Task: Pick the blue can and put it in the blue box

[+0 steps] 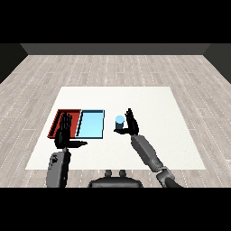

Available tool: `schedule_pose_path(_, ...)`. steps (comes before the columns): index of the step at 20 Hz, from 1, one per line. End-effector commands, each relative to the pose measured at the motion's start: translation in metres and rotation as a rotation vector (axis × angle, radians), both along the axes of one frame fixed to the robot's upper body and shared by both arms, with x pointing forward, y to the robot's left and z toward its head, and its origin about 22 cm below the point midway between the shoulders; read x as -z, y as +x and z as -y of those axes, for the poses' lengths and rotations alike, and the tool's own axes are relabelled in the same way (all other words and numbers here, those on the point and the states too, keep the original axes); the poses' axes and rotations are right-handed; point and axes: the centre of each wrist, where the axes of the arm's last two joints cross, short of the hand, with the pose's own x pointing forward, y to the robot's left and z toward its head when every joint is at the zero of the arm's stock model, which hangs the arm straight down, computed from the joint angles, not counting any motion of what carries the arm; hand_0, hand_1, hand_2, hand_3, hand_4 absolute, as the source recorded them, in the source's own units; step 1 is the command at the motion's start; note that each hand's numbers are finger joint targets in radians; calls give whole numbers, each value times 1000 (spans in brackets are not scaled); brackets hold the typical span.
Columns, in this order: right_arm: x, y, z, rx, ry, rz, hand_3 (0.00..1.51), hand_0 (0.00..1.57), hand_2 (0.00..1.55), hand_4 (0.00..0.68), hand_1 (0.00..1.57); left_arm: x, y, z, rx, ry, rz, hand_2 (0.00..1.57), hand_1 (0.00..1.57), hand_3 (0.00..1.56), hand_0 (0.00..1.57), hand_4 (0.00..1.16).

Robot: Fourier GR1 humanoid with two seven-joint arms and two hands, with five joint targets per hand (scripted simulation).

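A small blue can (119, 122) stands upright on the white table (153, 103), just right of the light blue tray (91, 124). My right hand (129, 123) is close against the can's right side, fingers straight and pointing up, thumb reaching under the can's near side. It is open and does not curl round the can. My left hand (64, 131) is raised with straight fingers over the front of the red tray (59, 118), thumb stretched right. It holds nothing.
The red tray and the light blue tray lie side by side at the table's left. Wooden floor (113, 67) surrounds the table on all sides.
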Motion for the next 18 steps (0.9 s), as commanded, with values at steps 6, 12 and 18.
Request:
schedule_pose_path(6,5,18,-7,-41,30,-29,0,0,0,0,0,3,-12,4,4,-14,-1,0,0,0,0,0)
schedule_pose_path(12,12,29,-3,-29,13,-53,0,0,0,0,0,3,-2,17,-11,-5,7,0,0,0,0,0)
schedule_pose_path(18,2,28,-19,-62,-1,-67,0,0,0,0,0,9,-17,3,-3,-16,-8,0,0,0,0,0)
